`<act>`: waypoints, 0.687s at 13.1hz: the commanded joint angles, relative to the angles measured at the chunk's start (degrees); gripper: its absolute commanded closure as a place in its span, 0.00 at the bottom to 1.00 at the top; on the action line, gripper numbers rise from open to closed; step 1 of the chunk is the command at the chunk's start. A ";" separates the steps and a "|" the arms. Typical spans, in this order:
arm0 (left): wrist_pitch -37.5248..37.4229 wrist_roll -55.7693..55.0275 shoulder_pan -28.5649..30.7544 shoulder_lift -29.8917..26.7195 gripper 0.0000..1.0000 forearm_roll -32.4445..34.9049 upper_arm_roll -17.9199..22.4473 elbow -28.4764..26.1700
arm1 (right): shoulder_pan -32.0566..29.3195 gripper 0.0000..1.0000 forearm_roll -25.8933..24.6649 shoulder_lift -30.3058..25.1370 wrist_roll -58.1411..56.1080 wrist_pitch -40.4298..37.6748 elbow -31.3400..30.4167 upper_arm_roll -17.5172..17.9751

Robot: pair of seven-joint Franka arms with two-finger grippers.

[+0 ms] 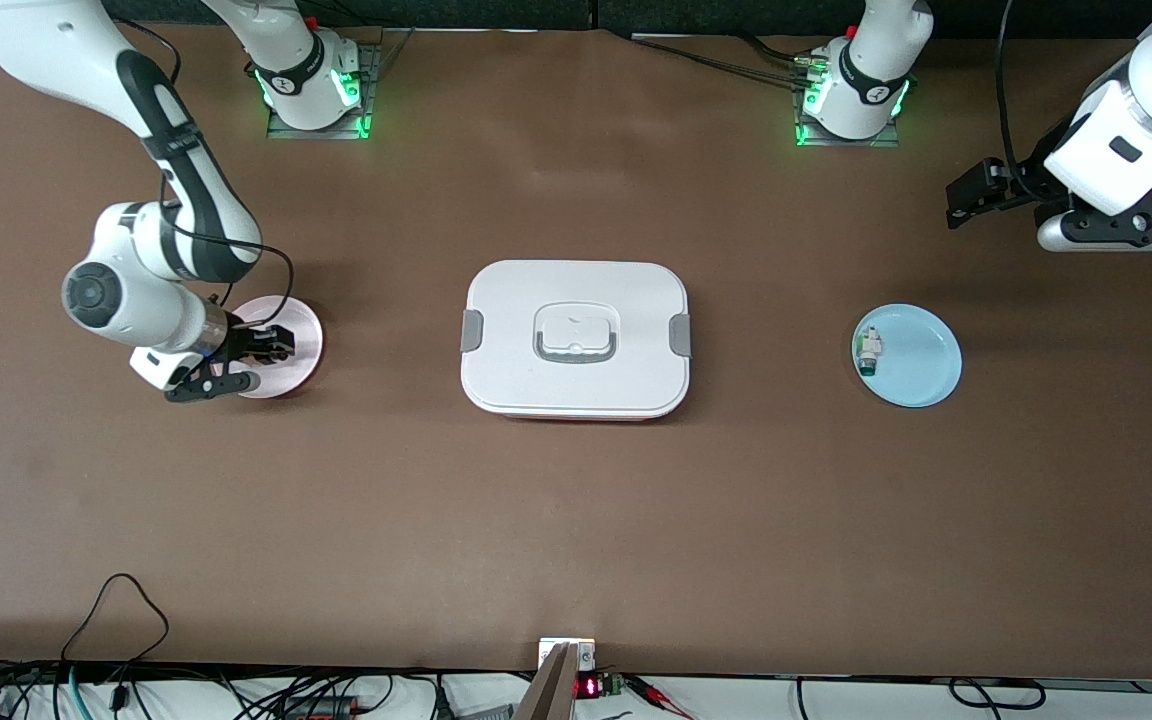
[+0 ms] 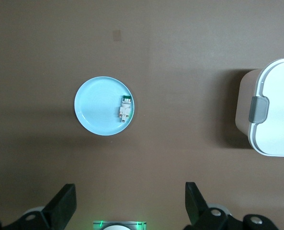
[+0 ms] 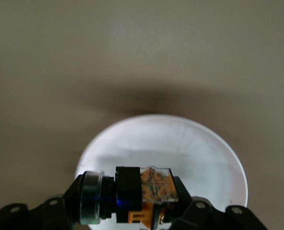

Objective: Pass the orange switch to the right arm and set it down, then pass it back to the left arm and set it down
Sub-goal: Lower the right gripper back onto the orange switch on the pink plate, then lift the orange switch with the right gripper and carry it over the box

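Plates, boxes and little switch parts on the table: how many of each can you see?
Plates: 2, a pink plate under the right gripper and a light blue plate.
Boxes: 1, the white box between the plates.
Small parts: 2, the orange switch in the right gripper and a white-and-teal part on the blue plate.
Total: 5.
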 commanded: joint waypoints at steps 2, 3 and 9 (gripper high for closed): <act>-0.48 -0.06 -0.02 0.21 0.00 -0.34 0.15 0.65 | -3.33 0.67 0.93 -4.46 -1.59 -4.01 4.15 5.59; -0.48 0.03 -0.02 0.21 0.00 -0.43 0.24 0.65 | -3.33 0.67 0.93 -5.17 -2.29 -6.20 5.98 7.33; -0.48 0.21 -0.02 0.21 0.00 -0.43 0.15 0.65 | -1.58 0.67 11.91 -8.34 -5.45 -19.93 23.74 13.41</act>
